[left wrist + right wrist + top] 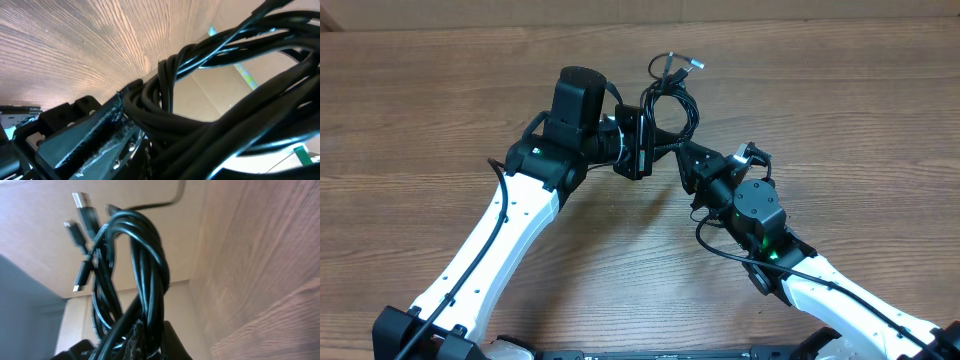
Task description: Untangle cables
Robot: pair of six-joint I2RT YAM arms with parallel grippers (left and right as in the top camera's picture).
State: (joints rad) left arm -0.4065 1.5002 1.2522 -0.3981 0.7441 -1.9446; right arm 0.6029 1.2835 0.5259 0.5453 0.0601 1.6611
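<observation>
The cables [672,100] are a bundle of thin black cords looped and twisted together, held up over the wooden table. Plug ends [692,63] stick out at the top. My left gripper [642,142] is shut on the left side of the bundle. In the left wrist view the cables [210,135] fill the picture beside one finger [85,142]. My right gripper [682,157] is shut on the bundle's lower right. In the right wrist view the twisted cables [145,265] rise from between its fingers [172,342], with a USB plug [82,202] at top left.
The wooden table [840,90] stretches all round the two arms. The right arm's own thick black wire [720,248] loops beside its wrist. Both arms meet close together near the table's middle.
</observation>
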